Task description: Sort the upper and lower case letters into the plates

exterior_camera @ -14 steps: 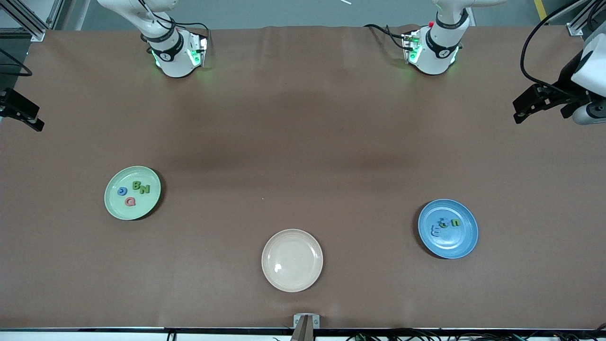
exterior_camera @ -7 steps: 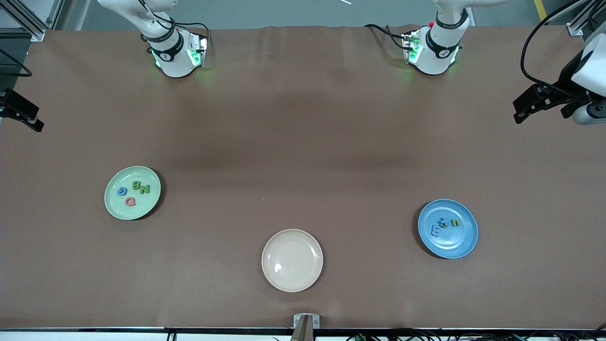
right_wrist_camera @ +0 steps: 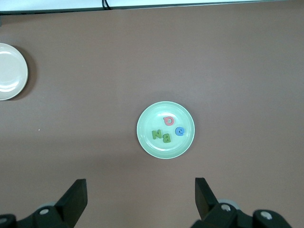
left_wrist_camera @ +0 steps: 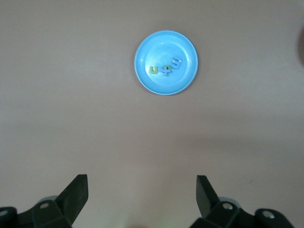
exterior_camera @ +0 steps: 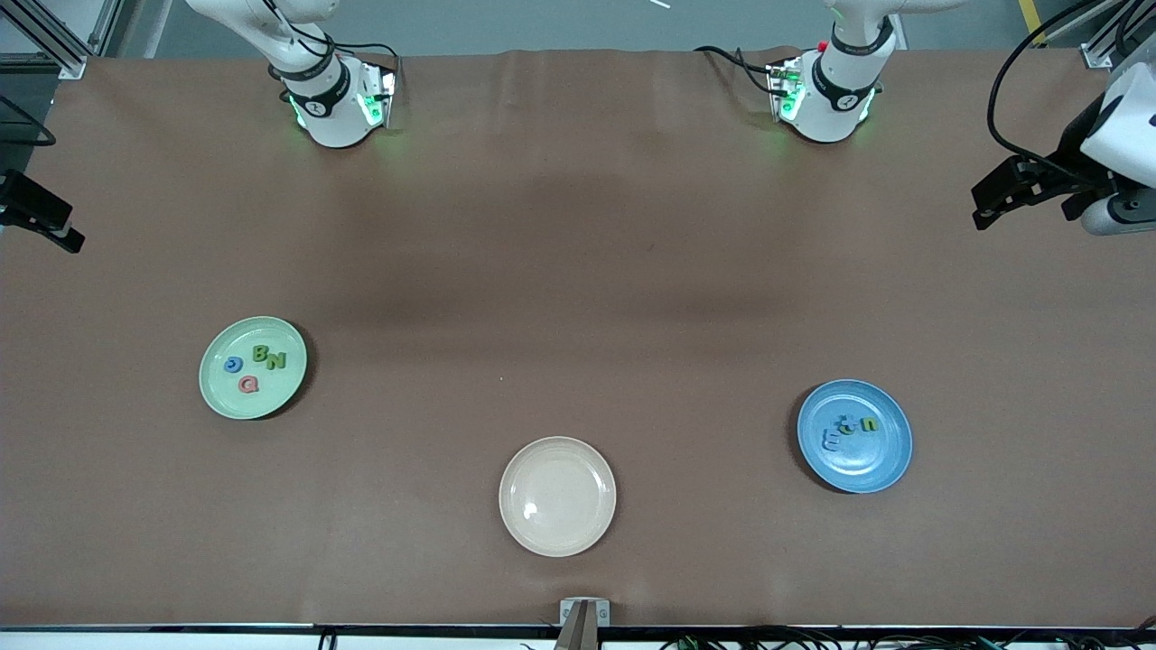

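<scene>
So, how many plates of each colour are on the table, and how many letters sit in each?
Mint green plate: 1, holding 4 letters
Blue plate: 1, holding what look like 4 letters, bunched together
Cream-beige plate: 1, holding 0 letters
Total: 3 plates, about 8 letters

The left gripper (left_wrist_camera: 141,197) hangs high over the brown table (left_wrist_camera: 71,118), its two dark fingers (left_wrist_camera: 76,192) spread wide with nothing between them. Below lies the blue plate (left_wrist_camera: 183,45), holding a small cluster of letters (left_wrist_camera: 166,69), yellow-green and blue.
</scene>
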Action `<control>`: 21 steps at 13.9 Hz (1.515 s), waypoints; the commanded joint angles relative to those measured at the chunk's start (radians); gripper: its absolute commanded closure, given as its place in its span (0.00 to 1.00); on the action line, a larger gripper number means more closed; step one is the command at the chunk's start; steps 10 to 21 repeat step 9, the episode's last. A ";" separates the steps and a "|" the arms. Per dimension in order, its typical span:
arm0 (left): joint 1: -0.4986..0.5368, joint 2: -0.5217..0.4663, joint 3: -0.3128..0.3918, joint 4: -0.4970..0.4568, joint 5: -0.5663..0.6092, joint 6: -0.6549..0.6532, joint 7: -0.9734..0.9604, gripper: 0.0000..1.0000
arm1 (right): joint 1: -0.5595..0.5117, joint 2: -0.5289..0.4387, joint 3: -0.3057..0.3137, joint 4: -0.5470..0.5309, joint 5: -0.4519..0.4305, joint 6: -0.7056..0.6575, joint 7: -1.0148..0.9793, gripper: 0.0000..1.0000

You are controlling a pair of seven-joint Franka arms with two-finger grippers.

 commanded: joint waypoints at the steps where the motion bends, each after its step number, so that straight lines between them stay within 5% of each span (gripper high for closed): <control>1: 0.002 -0.026 0.002 -0.039 -0.040 -0.006 0.024 0.00 | -0.013 0.009 0.008 0.018 0.011 -0.002 0.001 0.00; 21: 0.019 -0.049 0.005 -0.052 -0.049 -0.004 0.025 0.00 | -0.012 0.009 0.008 0.018 0.002 -0.002 -0.003 0.00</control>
